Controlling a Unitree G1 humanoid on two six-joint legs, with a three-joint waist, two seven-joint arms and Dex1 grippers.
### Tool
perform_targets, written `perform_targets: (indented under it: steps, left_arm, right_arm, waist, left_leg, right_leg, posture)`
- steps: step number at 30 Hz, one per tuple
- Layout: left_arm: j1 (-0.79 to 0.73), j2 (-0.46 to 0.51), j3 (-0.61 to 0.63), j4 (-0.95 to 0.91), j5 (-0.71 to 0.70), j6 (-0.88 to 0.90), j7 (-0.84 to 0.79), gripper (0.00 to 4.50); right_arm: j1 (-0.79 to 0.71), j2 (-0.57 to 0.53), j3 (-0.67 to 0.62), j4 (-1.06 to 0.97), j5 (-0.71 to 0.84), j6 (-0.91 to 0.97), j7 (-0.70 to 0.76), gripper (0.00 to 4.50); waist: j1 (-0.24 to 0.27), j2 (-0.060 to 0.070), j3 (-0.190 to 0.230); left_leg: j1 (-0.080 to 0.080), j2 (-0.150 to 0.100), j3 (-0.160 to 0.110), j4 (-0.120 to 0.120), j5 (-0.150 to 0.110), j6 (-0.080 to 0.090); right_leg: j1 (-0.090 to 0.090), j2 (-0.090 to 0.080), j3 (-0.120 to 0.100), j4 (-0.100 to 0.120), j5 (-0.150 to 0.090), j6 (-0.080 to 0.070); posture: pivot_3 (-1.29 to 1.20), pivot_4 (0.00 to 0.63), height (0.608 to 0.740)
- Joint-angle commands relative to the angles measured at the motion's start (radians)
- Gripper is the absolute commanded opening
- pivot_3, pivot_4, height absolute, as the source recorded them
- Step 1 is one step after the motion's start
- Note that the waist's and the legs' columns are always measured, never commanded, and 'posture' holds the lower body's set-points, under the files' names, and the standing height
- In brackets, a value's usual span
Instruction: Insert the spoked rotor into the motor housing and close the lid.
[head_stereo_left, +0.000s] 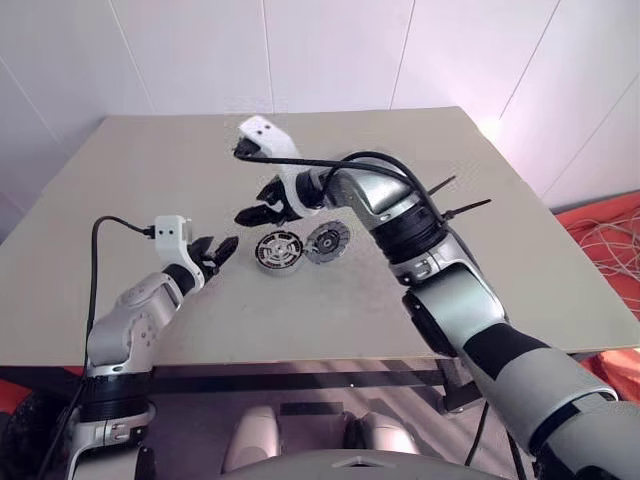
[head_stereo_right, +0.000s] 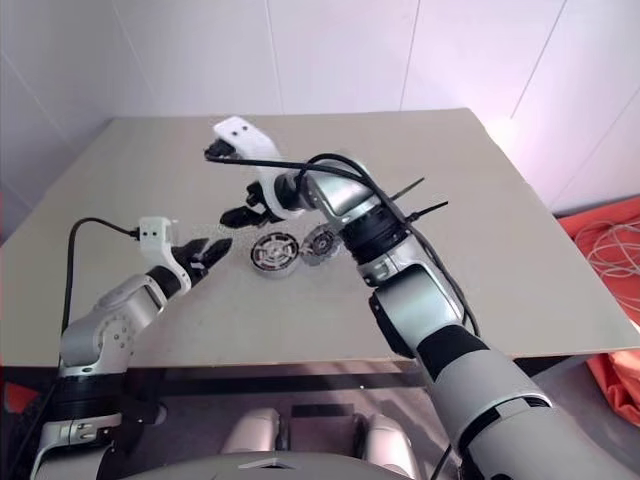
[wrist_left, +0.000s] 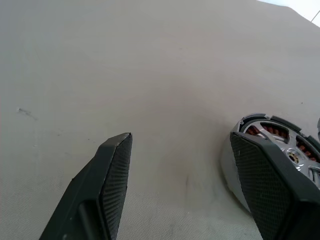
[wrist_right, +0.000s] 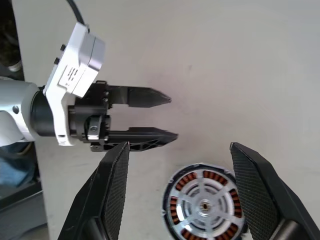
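currently: spoked rotor (wrist_right: 204, 205) seated in motor housing (head_stereo_left: 277, 250), lid (head_stereo_left: 327, 241) touching it on table (head_stereo_left: 520, 260). left gripper (head_stereo_left: 222, 251) agape, empty; right gripper (head_stereo_left: 258, 212) agape above housing, empty.

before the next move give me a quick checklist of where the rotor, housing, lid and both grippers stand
1. Spoked rotor in motor housing: ok; spokes over copper windings, though full seating cannot be told.
2. Lid on housing: not ok, it lies on the table beside it.
3. Right gripper empty: ok, open above the housing.
4. Left gripper empty: ok, open, next to the housing.
5. Lid unobstructed: cannot tell, right arm overlaps it.
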Motion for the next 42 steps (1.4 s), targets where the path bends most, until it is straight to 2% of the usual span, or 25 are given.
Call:
perform_targets:
  steps: [1,2,5,13,22,27,33,42]
  left_arm:
    - [-0.037,0.018,-0.007,0.017,0.016,-0.021,-0.027,3.31]
    - [-0.045,0.02,-0.007,0.027,0.015,-0.016,-0.033,3.31]
    - [-0.068,0.021,-0.008,0.054,0.015,-0.016,-0.047,3.31]
    - [-0.12,0.019,-0.024,0.103,0.008,0.004,-0.087,3.31]
    - [-0.14,0.027,-0.028,0.12,0.009,0.019,-0.107,3.31]
    - [-0.133,0.03,-0.024,0.11,0.009,0.023,-0.106,3.31]
    - [-0.119,0.032,-0.017,0.091,0.008,0.029,-0.101,3.31]
    - [-0.097,0.029,-0.014,0.07,0.006,0.032,-0.094,3.31]
  right_arm:
    - [0.061,-0.101,-0.003,-0.012,-0.061,-0.192,-0.014,3.61]
    - [0.079,-0.133,-0.001,-0.005,-0.079,-0.24,-0.02,3.61]
    - [0.121,-0.207,-0.018,0.013,-0.097,-0.294,-0.027,2.97]
    - [0.228,-0.355,-0.042,-0.065,-0.11,-0.292,-0.007,0.12]
    - [0.431,-0.479,0.052,-0.309,-0.097,-0.194,0.131,0.05]
    - [0.508,-0.462,0.072,-0.418,-0.05,-0.09,0.158,0.05]
    - [0.447,-0.367,0.042,-0.387,-0.031,-0.043,0.094,0.05]
    - [0.362,-0.315,0.037,-0.261,-0.051,-0.139,0.034,0.05]
  waist:
    - [0.005,-0.001,0.0]
    - [0.008,-0.002,0.0]
    - [0.013,-0.002,0.0]
    - [0.015,-0.002,0.0]
    - [0.018,-0.002,0.0]
    - [0.015,-0.002,0.0]
    - [0.016,-0.002,0.0]
    - [0.017,-0.002,0.0]
  left_leg:
    - [0.0,0.0,0.0,0.0,0.0,0.0]
    - [0.0,0.0,0.0,0.0,0.0,0.0]
    - [0.0,0.0,0.002,0.001,0.0,0.0]
    - [0.0,0.001,0.004,0.001,-0.001,0.003]
    - [0.0,0.002,0.006,0.001,-0.002,0.01]
    - [0.0,0.002,0.006,0.002,-0.003,0.012]
    - [0.002,0.003,0.007,0.002,-0.002,0.012]
    - [0.002,0.003,0.007,0.002,-0.001,0.011]
  right_leg:
    - [0.0,0.0,0.0,0.0,0.0,0.0]
    - [0.001,0.0,0.0,0.0,0.0,0.0]
    - [0.0,0.0,0.0,0.0,0.002,-0.004]
    - [-0.001,0.0,0.0,0.0,0.003,-0.008]
    - [0.0,0.0,0.0,0.0,0.003,-0.008]
    - [0.001,0.0,0.0,0.0,0.003,-0.008]
    - [0.002,0.0,0.0,0.001,-0.001,-0.002]
    - [0.001,0.0,0.0,0.0,0.003,-0.008]
  posture:
    - [0.0,0.0,0.74]
    - [0.0,0.0,0.74]
    - [0.0,0.0,0.74]
    - [0.0,0.0,0.74]
    - [0.0,0.0,0.74]
    - [0.0,0.0,0.74]
    - [0.0,0.0,0.74]
    - [0.0,0.0,0.74]
